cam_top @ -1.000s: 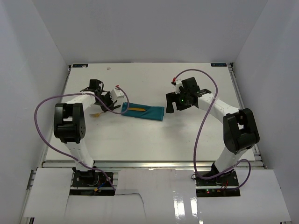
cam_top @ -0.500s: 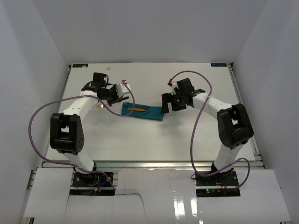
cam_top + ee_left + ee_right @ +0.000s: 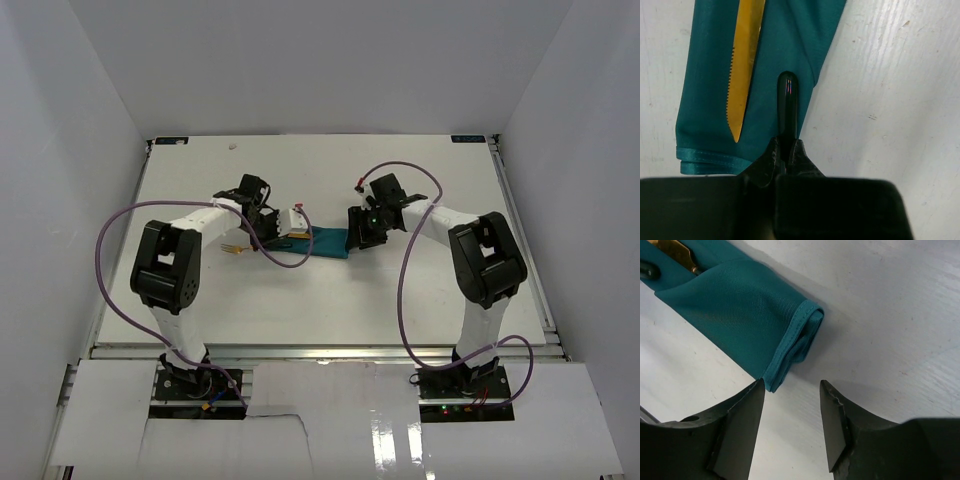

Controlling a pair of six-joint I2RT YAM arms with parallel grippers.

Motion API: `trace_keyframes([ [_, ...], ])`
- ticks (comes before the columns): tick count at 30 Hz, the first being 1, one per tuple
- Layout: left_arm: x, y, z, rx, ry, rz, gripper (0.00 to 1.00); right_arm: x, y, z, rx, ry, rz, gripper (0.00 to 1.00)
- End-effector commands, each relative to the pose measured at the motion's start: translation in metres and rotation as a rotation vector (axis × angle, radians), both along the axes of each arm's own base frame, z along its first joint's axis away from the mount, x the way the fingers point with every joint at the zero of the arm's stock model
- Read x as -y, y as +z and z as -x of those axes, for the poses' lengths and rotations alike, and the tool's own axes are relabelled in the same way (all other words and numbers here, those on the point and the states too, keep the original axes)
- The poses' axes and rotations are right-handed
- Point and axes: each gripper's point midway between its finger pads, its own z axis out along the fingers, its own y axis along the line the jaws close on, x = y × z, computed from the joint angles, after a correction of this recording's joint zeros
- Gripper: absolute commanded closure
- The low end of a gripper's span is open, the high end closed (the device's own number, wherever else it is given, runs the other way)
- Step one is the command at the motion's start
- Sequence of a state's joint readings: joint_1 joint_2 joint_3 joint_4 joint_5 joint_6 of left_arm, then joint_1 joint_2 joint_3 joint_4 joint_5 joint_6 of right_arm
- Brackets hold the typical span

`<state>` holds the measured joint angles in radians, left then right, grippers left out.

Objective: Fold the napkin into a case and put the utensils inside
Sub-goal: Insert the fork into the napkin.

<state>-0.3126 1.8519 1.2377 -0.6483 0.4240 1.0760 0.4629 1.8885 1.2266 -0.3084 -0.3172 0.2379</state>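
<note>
With left gripper (image 3: 787, 145) clamped on the fork (image 3: 787, 100), handle tip over the napkin (image 3: 790, 40) midway between the table's (image 3: 450, 300) side edges, and right gripper (image 3: 791, 390) spread beside its folded end: may drag napkin and knife (image 3: 745, 50) askew if pushed unpinned.

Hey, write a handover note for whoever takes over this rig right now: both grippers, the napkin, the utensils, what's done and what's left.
Left gripper: shut on the fork, whose dark handle tip lies over the napkin at its open end.
Right gripper: open, holding nothing, jaws just short of the napkin's other, folded end.
Knife: gold blade lies on the napkin; handle out of sight.
Done: napkin folded into a long strip, knife on it.
Left: slide the fork in beside the knife, then release.
</note>
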Motion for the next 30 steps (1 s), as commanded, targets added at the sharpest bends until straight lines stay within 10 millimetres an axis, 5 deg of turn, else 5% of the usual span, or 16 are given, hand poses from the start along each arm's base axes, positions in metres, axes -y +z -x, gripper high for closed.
trace_keyframes([
  [1,0.006,0.016,-0.002,0.046,-0.044,-0.018,1.0,-0.018,0.007,-0.012,0.018,-0.004,-0.045,0.46],
  [8,0.009,0.013,0.0,0.038,-0.07,-0.045,1.0,-0.021,-0.005,-0.012,-0.009,-0.014,-0.03,0.62],
  [17,0.039,0.024,-0.009,0.061,-0.123,0.014,1.0,-0.029,-0.012,-0.007,-0.043,0.01,-0.046,0.77],
  [30,0.076,0.02,0.0,0.036,-0.212,0.077,1.0,-0.03,-0.019,-0.002,-0.062,0.041,-0.049,0.77],
])
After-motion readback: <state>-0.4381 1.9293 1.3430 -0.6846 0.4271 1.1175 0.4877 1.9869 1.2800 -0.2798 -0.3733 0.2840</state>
